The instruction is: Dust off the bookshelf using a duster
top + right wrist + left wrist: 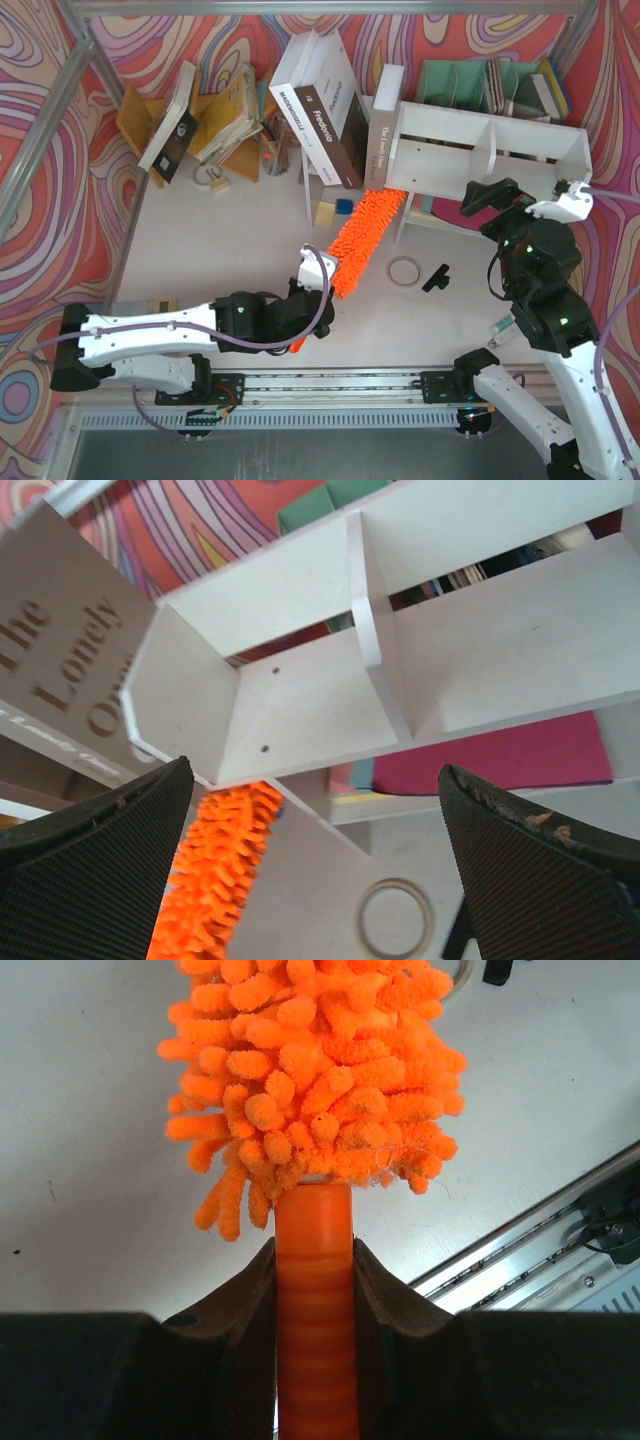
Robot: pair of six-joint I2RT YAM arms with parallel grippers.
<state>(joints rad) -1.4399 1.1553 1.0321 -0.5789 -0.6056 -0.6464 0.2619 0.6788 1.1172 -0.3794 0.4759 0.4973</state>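
One duster (365, 235) is seen: a bright orange head of shaggy, stubby microfibre strands on a slim, smooth orange plastic handle with faint ribs. The handle is clamped between the two dark fingers of the left pincer (315, 1280), just below the fluffy head. The duster is held slanting from the middle of the bench (200, 250) toward the far right corner. Its tip is placed at the lower left corner of the bookshelf (480, 150); whether it touches cannot be told.

One bookshelf is seen, made of flat, matt white boards. It is a long box split by one middle divider into two open compartments, and it is set near the far right corner. The right pincer (318, 860) is held wide open in front of it, gripping nothing, its two textured black pads well apart. One pale tape ring (404, 270) is laid flat on the bench near the duster head.
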